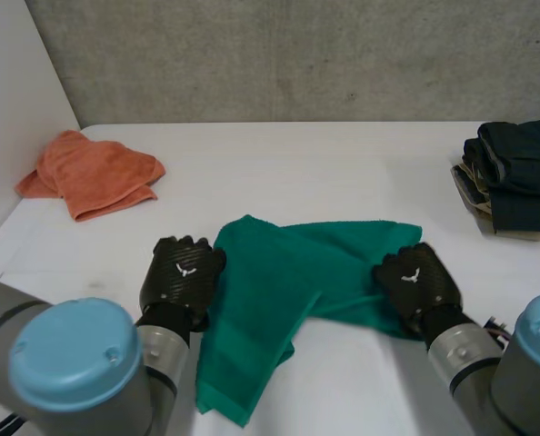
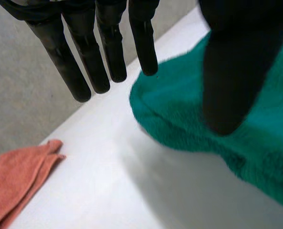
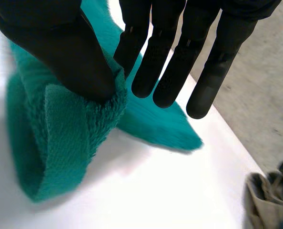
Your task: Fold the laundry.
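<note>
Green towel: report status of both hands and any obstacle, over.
Left hand open at left edge of green towel. Right hand pinching its right edge. Towel rumpled, not yet folded. Orange cloth, dark clothes pile well apart.

- A white table fills the lower part of the head view — its top is smooth and matte.
- Behind its far edge stands a grey concrete wall, rough and speckled, with faint darker streaks.
- At the table's left side a plain white panel rises and meets the concrete wall at a corner.
- The light is soft and even — the tabletop is bright across its width.
</note>
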Controlling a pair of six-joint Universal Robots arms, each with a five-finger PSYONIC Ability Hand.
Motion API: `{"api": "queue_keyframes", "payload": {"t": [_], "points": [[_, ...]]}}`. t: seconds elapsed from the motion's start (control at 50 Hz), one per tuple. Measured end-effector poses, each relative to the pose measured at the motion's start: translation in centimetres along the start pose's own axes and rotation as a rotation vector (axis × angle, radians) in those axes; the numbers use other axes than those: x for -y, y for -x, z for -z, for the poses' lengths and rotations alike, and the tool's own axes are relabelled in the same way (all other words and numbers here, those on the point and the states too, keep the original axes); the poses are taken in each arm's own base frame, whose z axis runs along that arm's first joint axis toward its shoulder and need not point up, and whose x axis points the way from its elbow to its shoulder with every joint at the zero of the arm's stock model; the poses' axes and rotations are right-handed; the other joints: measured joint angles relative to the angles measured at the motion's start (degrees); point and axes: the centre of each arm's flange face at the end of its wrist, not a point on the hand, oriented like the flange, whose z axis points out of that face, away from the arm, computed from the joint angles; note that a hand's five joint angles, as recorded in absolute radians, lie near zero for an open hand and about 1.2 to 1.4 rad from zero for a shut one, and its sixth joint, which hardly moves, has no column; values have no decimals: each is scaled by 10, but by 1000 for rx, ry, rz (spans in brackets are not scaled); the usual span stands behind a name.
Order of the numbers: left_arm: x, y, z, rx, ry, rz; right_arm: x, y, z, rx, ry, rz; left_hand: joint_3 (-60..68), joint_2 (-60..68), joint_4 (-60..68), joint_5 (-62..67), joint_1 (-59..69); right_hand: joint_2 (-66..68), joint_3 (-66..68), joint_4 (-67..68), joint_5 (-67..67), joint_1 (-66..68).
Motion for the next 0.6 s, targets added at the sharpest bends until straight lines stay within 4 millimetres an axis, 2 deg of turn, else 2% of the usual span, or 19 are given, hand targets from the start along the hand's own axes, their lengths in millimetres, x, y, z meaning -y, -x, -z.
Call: {"api": "queue_keyframes", "payload": {"t": [0.02, 0.12, 0.24, 0.42, 0.6], "points": [[8, 0, 10, -18, -25, 5, -2, -9, -4, -25, 9, 8, -17, -18, -19, -20, -10, 0, 0, 0, 0, 0], [20, -12, 38, -121, -74, -4, -3, -22, -8, -65, 17, 14, -25, -30, -30, -32, -17, 0, 0, 0, 0, 0], [7, -33, 59, -247, -32, -54, 0, -29, -6, -68, 30, 7, -52, -52, -56, -57, -41, 0, 0, 0, 0, 0], [-22, -50, 54, -295, 64, -102, 0, -26, -3, -35, 56, -8, -52, -52, -56, -57, -41, 0, 0, 0, 0, 0], [-35, -50, 28, -241, 64, -125, -1, -24, -2, -22, 57, -10, -32, -33, -33, -31, -22, 0, 0, 0, 0, 0]]}}
